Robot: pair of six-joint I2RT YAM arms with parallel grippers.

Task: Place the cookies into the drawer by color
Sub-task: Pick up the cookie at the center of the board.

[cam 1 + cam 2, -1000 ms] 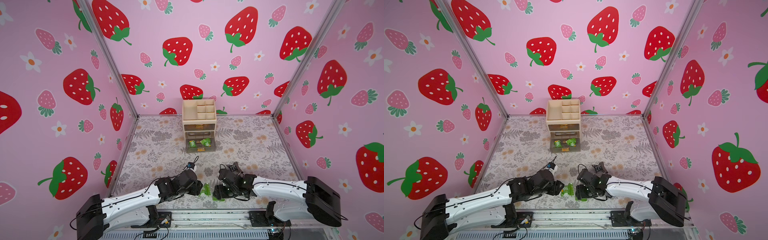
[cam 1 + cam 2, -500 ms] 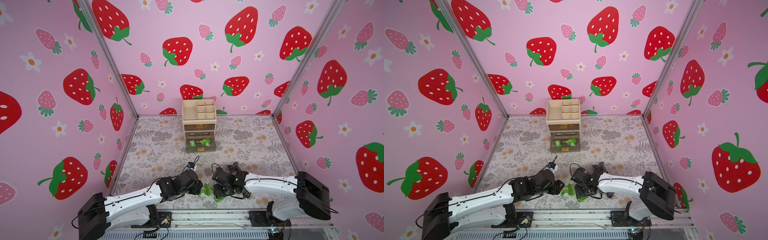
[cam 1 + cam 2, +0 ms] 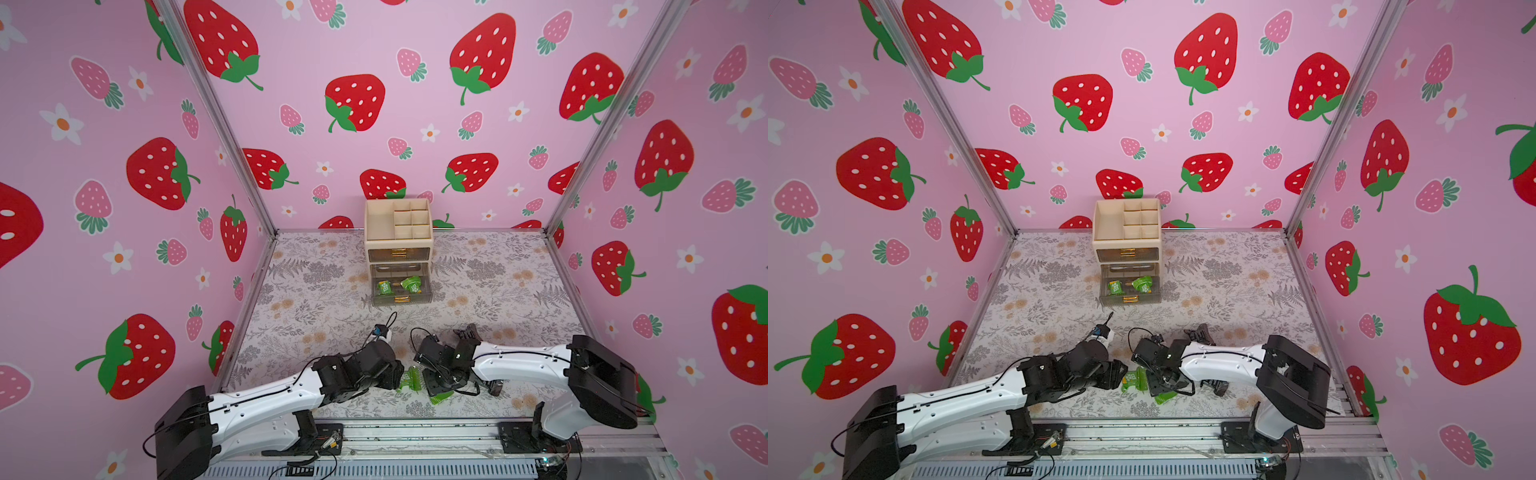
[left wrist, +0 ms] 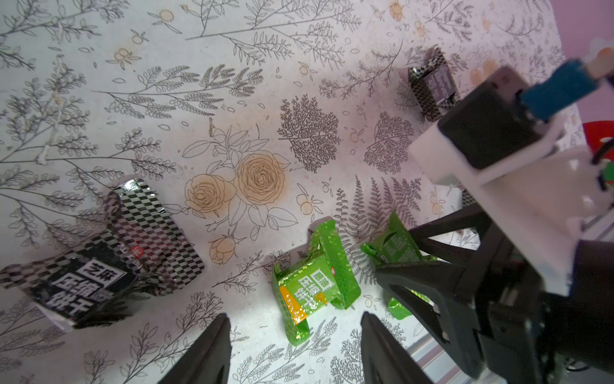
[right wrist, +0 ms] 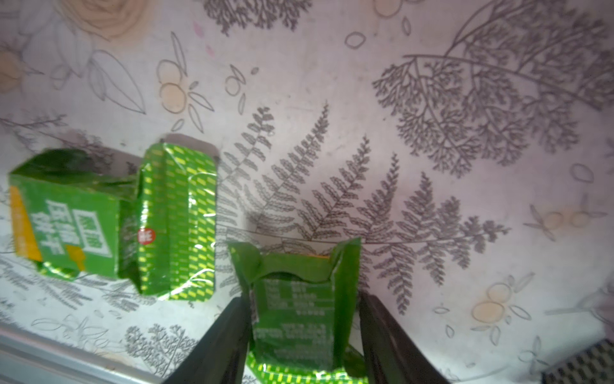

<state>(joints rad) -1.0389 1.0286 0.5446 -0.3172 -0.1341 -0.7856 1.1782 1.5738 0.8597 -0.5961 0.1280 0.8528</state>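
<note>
Floral mat (image 5: 432,99), green cookie (image 5: 295,309) inside the right gripper (image 5: 302,297) (snug on both sides)

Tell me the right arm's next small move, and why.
Probably close the right gripper firmly on the green packet: its fingers flank the packet's sides, though whether they pinch it yet is unclear. The open bottom drawer already holds two green packets, so this one belongs there.

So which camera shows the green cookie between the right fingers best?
Right wrist view: the green cookie is big and close between the right fingers. The left wrist view hides part behind them; both top views show just a tiny green bit.
</note>
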